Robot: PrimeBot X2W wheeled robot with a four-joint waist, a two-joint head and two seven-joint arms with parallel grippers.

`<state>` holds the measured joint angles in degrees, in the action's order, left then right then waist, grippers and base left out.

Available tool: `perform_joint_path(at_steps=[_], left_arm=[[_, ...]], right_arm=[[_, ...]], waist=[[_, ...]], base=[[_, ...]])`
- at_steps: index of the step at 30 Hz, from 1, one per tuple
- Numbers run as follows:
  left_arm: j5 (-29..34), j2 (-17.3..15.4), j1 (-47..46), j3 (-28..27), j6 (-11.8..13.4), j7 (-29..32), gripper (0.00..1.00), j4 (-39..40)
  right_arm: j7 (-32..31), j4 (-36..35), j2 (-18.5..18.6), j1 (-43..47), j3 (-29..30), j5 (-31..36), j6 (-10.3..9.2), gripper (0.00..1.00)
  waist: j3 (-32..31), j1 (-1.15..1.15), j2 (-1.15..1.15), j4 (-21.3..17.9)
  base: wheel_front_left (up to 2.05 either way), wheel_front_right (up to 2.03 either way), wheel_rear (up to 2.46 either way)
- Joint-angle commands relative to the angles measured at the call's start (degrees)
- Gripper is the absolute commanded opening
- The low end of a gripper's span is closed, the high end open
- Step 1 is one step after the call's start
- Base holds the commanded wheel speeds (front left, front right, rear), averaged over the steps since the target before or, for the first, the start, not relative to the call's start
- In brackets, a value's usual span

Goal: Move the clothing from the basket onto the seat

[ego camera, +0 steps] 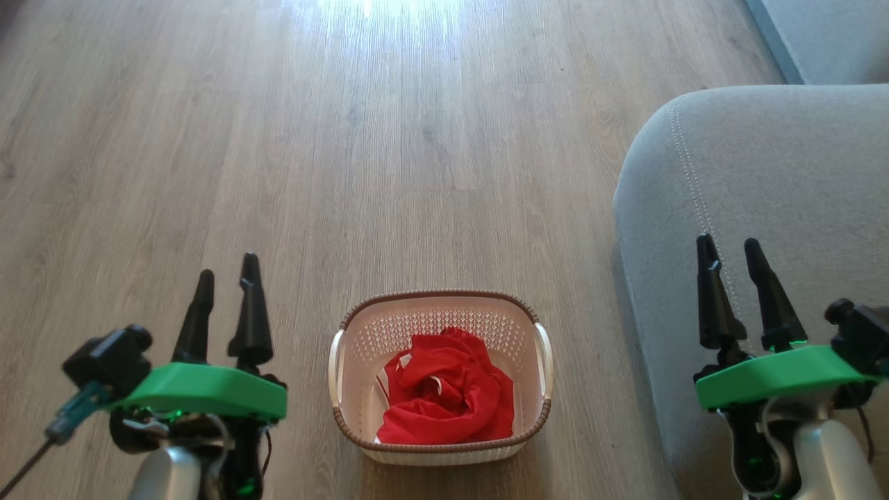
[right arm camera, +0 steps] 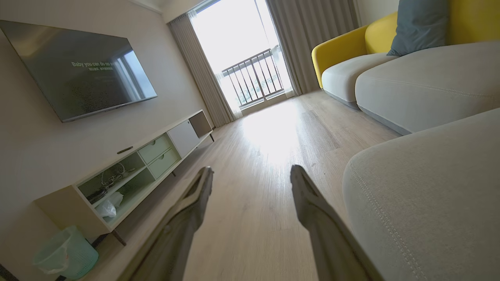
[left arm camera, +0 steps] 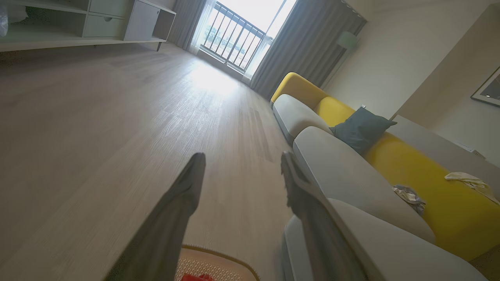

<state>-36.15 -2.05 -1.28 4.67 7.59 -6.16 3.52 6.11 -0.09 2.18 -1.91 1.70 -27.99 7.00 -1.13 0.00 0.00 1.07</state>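
- We judge that nothing has been moved yet: the clothing (ego camera: pixel 448 389) lies bunched in the basket (ego camera: pixel 437 294), heaped toward its near wall.
- The basket stands on the floor (ego camera: pixel 347 139), near the seat's (ego camera: pixel 778 180) rounded corner.
- Our left gripper (ego camera: pixel 228 267) and right gripper (ego camera: pixel 729 242) gape wide, holding nothing.
- All the lifting and carrying across is left to do.

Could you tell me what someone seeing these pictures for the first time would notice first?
The bright red clothing bundled in the cream basket on the wooden floor, low in the middle of the head view, catches the eye first. Next come the big grey seat at the right, and the open left gripper and right gripper either side of the basket.
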Motion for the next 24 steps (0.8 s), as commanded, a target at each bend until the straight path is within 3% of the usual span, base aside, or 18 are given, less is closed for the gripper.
perform_joint_path(at_steps=[1,9,14,18,24], left_arm=[[2.05,-0.68,-2.58,-0.27,0.74,-0.79,1.00,2.26],[8.74,-3.37,-2.80,5.44,6.65,-2.13,1.00,1.39],[11.80,-5.04,-3.21,9.17,8.69,-2.97,1.00,-0.17],[13.22,-5.08,-3.41,10.16,10.03,-3.64,1.00,-1.05],[18.51,-5.30,-4.68,10.28,14.02,-4.64,1.00,3.55]], right_arm=[[0.77,-2.62,0.53,-2.67,-1.17,2.05,0.30,1.00],[2.12,-1.78,0.56,-2.28,-3.14,8.64,0.33,1.00],[2.97,-0.34,0.58,-1.79,-4.35,11.76,0.35,1.00],[3.65,0.99,0.59,-1.83,-5.13,13.50,0.36,1.00],[4.65,-0.55,0.61,-2.49,-5.11,16.32,0.39,1.00]], waist=[[-0.04,0.00,0.00,-0.02],[-0.19,0.00,0.00,-0.17],[-0.23,0.00,0.00,-0.18],[-0.34,0.00,0.00,-0.15],[-0.34,0.00,0.00,-0.09]], base=[[0.00,0.00,0.00],[0.00,0.00,0.00],[0.00,0.00,0.00],[0.00,0.00,0.00],[0.00,0.00,0.00]])
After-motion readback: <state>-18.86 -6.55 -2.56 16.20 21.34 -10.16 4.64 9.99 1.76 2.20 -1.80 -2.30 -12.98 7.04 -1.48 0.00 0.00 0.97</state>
